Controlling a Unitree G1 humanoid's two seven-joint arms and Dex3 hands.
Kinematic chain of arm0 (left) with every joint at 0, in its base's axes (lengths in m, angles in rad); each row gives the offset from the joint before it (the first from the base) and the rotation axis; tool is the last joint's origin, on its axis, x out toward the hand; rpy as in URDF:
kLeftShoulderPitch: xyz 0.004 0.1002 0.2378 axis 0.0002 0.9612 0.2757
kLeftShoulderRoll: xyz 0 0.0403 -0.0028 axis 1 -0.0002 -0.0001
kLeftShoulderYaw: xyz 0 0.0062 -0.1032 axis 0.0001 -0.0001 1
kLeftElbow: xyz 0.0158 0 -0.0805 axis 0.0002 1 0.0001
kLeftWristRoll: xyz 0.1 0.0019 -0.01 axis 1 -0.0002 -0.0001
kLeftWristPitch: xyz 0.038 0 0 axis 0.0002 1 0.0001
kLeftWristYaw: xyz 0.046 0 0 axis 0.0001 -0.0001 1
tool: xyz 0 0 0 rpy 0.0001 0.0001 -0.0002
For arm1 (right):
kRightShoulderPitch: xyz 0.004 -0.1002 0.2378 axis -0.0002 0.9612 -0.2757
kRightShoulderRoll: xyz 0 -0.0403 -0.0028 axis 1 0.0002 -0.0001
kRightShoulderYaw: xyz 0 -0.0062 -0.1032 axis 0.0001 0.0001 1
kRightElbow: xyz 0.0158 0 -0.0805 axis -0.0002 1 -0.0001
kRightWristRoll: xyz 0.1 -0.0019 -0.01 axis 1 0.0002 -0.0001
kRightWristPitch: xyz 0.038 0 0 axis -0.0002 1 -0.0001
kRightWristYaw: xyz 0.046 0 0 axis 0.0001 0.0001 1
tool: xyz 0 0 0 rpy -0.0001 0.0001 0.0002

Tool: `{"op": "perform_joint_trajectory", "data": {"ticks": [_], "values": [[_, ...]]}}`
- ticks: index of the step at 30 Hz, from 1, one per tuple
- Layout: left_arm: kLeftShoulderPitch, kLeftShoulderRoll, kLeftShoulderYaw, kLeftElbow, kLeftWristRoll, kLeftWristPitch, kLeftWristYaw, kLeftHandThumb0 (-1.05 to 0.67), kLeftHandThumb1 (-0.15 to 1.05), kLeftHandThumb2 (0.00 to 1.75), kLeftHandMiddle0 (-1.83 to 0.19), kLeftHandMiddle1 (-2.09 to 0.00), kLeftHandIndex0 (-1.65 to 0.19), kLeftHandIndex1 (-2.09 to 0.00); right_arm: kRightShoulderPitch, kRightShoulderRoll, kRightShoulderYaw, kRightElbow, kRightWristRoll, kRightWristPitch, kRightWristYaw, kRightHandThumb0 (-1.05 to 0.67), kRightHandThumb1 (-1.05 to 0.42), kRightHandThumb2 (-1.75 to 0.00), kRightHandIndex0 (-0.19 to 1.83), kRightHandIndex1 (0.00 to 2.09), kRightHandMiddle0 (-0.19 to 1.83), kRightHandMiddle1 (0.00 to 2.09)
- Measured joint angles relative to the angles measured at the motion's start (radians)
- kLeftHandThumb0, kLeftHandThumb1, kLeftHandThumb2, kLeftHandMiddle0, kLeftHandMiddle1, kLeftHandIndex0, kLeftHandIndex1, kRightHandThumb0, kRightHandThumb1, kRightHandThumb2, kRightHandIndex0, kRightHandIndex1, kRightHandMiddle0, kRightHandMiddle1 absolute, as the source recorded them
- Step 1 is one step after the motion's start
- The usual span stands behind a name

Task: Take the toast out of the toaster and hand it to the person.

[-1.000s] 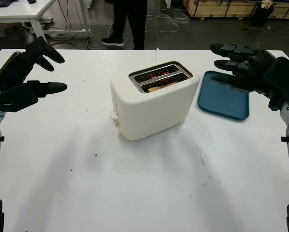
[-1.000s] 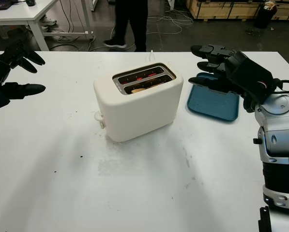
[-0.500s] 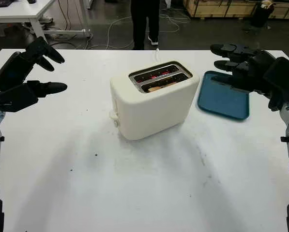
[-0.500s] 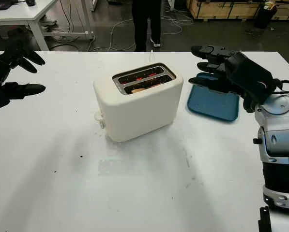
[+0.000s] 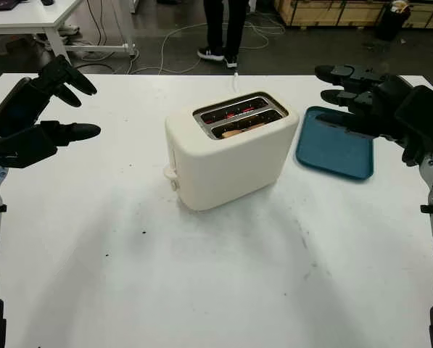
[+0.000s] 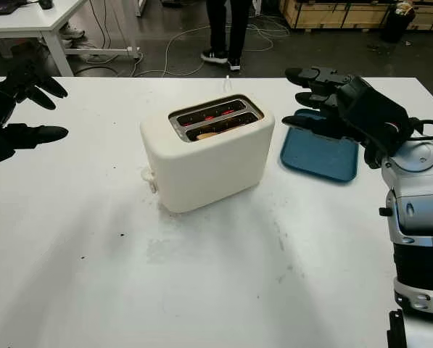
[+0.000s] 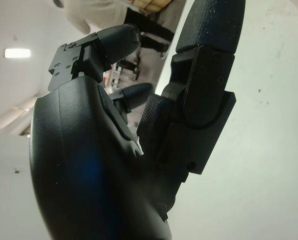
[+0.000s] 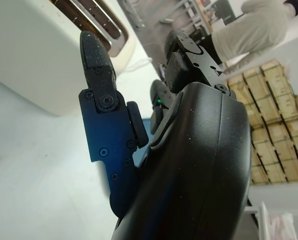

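Observation:
A cream two-slot toaster (image 5: 231, 148) stands in the middle of the white table (image 5: 201, 275), its heating wires glowing red. A slice of toast (image 5: 234, 133) sits low in the nearer slot. My left hand (image 5: 46, 109) hangs open above the table's left side, well away from the toaster. My right hand (image 5: 361, 98) is open above the table's right side, over the blue tray, its fingers pointing toward the toaster. A person's legs (image 5: 225, 29) stand on the floor beyond the far table edge.
A blue tray (image 5: 336, 148) lies right of the toaster, under my right hand. The toaster's white cord (image 5: 236, 78) runs off the far edge. Cables lie on the floor behind, with a white desk (image 5: 35, 18) at the far left and wooden crates (image 5: 332, 11) at the far right.
The person behind the table has stepped to the right and a little farther away. Both hands and the toaster have stayed where they were.

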Motion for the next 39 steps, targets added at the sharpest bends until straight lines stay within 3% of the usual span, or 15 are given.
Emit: {"op": "perform_joint_trajectory", "data": {"ticks": [39], "values": [[0.001, -0.002, 0.004, 0.0, 0.0, 0.0, 0.0, -1.05, 0.92, 0.23, 0.0, -1.7, 0.0, -1.57, 0.0, 0.0, 0.0, -0.006, -0.002, -0.003, -0.007, -0.46, -0.92, -0.04, 0.17, 0.37, 0.35, 0.01]]}}
